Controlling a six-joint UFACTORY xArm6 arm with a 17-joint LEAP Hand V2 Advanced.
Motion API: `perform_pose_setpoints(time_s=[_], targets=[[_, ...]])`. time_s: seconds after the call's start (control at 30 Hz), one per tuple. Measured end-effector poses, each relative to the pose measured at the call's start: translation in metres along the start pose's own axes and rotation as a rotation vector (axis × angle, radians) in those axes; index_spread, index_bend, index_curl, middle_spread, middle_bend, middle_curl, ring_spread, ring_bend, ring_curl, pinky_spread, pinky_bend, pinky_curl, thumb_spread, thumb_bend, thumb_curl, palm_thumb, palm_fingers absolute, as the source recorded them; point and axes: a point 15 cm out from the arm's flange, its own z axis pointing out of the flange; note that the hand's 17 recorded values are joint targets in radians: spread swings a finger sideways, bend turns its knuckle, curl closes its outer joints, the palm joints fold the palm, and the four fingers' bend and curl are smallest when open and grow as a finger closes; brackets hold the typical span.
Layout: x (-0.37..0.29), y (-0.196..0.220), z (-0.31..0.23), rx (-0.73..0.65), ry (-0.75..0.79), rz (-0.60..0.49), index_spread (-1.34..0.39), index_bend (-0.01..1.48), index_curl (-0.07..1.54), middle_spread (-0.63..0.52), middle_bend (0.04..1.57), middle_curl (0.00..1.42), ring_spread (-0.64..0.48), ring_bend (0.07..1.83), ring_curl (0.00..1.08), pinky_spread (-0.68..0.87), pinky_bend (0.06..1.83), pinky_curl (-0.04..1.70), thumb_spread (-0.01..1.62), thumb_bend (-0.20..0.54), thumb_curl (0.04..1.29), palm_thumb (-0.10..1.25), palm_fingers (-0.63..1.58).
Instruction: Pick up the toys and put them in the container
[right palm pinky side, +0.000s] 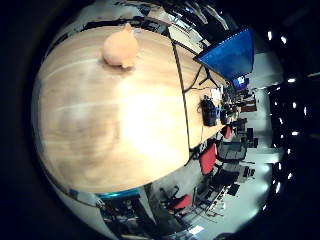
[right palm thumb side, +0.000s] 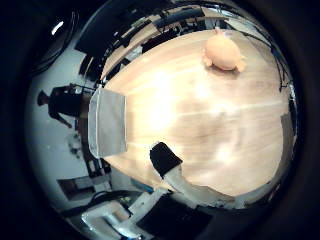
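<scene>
The grey, open-topped fabric container stands at the edge of the pale wooden bench, its interior showing only plain grey cloth. In the thumb side palm view it sits at about nine o'clock from the middle of the benchtop. Just beside it, toward six o'clock, one black-tipped white finger of the hand reaches in over the bench edge; the fingertip hangs above bare wood and touches nothing. Only this part of the hand and some white body parts behind it show, so whether the fingers are spread or curled cannot be told. Nothing is held in what is visible.

Further right, at roughly one o'clock from the bench's middle, the soft orange rounded plush toy lies on the wood, well apart from both the container and the finger, with a wide stretch of bare benchtop between them. It has a plump body, small stubby limbs at its sides and a little point at one end. The little finger side palm view shows the same toy resting near the far edge of the bench, alone on the surface.

Beyond the bench, a blue panel stands on a dark stand, and red office chairs stand on the floor beside a neighbouring desk.
</scene>
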Motion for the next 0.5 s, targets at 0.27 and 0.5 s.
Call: perform_pose_setpoints(time_s=[0.27, 0.5], targets=[[0.025, -0.045, 0.013, -0.002, 0.000, 0.015, -0.42, 0.15, 0.25, -0.09, 0.28, 0.36, -0.03, 0.61, 0.22, 0.38, 0.65, 0.24, 0.96, -0.028, 0.28, 0.23, 0.25], [0.039, -0.083, 0.035, -0.006, -0.006, 0.020, -0.41, 0.14, 0.25, -0.10, 0.29, 0.36, -0.03, 0.64, 0.22, 0.38, 0.67, 0.24, 0.96, -0.030, 0.29, 0.22, 0.24]])
